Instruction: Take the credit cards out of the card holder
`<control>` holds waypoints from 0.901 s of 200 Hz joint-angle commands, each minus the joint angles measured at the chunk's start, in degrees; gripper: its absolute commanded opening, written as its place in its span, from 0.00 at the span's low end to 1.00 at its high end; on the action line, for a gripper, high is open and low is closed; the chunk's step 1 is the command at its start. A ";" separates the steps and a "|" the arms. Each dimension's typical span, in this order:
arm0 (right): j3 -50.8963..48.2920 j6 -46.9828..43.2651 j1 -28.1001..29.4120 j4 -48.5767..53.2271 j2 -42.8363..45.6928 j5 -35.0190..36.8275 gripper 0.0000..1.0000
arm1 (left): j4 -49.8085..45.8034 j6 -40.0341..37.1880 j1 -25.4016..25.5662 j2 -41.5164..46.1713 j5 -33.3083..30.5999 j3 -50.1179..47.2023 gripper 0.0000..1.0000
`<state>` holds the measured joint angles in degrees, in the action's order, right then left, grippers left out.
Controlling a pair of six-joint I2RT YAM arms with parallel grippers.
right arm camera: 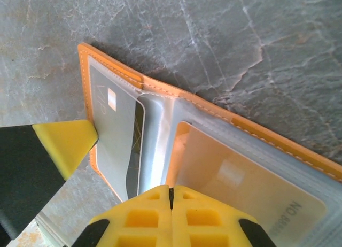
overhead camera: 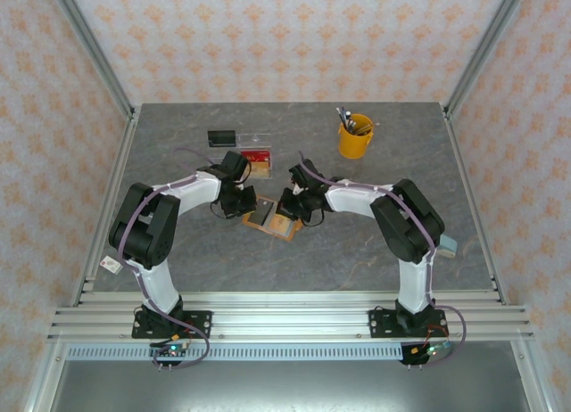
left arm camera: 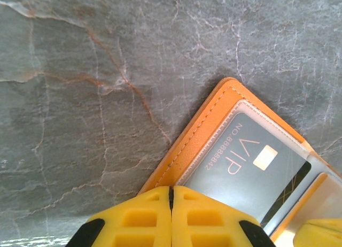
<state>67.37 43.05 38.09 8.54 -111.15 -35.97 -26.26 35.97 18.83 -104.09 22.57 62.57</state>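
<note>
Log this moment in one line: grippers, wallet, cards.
wallet: open flat | left gripper: shut, at wallet edge | right gripper: shut, by wallet fold | grey card: in clear pocket | pale card: in clear pocket

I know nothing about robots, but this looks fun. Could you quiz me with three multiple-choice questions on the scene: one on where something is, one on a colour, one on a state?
1. Where does the card holder lie?
A. On the back wall
B. On the table, between the left end effector and the right end effector
C. On the floor

2. What colour is its stitched outer edge?
A. Blue
B. Orange
C. Green

3. What state is it in?
A. Folded shut
B. Open and empty
C. Open, with credit cards in its clear pockets

Answers:
1 B: the top view shows it mid-table between the two.
2 B: both wrist views show the orange edging.
3 C: the wrist views show it spread flat with cards behind the clear sleeves.
</note>
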 commanded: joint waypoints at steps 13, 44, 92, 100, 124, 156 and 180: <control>0.52 3.07 0.88 -3.78 -0.31 -2.50 0.16 | -2.00 -0.57 0.07 -1.15 -1.50 -1.43 0.07; 1.71 5.56 1.55 -4.64 -2.29 -1.93 0.18 | -1.78 -0.28 0.07 -1.73 -1.63 -1.91 0.07; 2.54 6.96 1.73 -6.36 -4.18 -2.43 0.13 | -2.07 -0.11 0.14 -2.69 -2.53 -2.18 0.06; 2.59 6.90 1.73 -6.55 -4.33 -2.52 0.13 | -1.99 -0.02 0.09 -2.85 -2.46 -2.18 0.06; 3.06 6.70 1.73 -6.57 -4.99 -2.96 0.13 | -1.86 -0.02 0.12 -2.87 -2.44 -2.27 0.06; 4.08 6.43 1.82 -5.44 -6.18 -3.05 0.13 | -2.04 -0.02 0.03 -2.87 -2.35 -2.08 0.06; 4.26 6.50 1.90 -6.02 -6.72 -3.39 0.13 | -2.13 -0.02 0.07 -2.79 -2.35 -2.18 0.06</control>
<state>70.32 49.10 39.59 3.20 -116.01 -38.92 -26.00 36.01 18.72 -104.27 22.48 62.41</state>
